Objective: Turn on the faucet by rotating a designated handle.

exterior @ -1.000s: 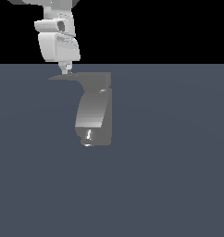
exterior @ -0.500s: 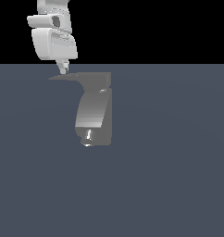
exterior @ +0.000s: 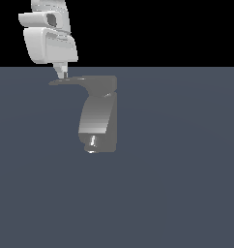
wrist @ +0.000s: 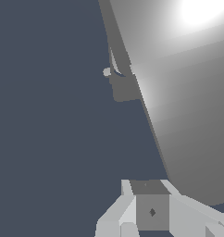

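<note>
Over the last 1 s the gripper [exterior: 62, 74] has shifted toward the exterior view's left along the handle [exterior: 78, 81], now touching near its tapered tip atop the faucet [exterior: 98, 118] mid-floor; jaw opening cannot be determined, and rotation appears just begun.

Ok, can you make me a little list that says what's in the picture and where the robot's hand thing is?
scene: a simulator's render with a plain dark grey floor
faucet: small grey metal fixture with a shiny nozzle tip low down
handle: thin flat lever on top of the faucet, pointing to the exterior view's left
end effector: white, tip right above the handle's pointed end
touching: too close to tell
open or shut: cannot tell from these views
other objects: none visible
</note>
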`<state>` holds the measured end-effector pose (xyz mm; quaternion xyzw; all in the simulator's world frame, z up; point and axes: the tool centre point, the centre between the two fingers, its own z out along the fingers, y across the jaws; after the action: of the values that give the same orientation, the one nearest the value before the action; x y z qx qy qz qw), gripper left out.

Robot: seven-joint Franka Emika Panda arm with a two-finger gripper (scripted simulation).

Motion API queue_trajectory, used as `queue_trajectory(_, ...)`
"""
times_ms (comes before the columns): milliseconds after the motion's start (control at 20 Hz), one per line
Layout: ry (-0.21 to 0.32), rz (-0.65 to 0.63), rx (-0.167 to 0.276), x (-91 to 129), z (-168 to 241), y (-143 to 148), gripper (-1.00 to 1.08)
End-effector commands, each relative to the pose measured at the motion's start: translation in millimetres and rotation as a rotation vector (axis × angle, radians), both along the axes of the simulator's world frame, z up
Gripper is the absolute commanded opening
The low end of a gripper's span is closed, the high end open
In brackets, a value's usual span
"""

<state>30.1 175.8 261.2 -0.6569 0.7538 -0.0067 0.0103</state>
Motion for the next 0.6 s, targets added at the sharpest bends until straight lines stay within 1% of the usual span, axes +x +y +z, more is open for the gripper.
queue_trajectory(0,0.012,-0.002,-0.003,-11,-5,-1,-1.00)
queue_trajectory(550,0.020,-0.004,-0.004,-46,-10,4,-1.00)
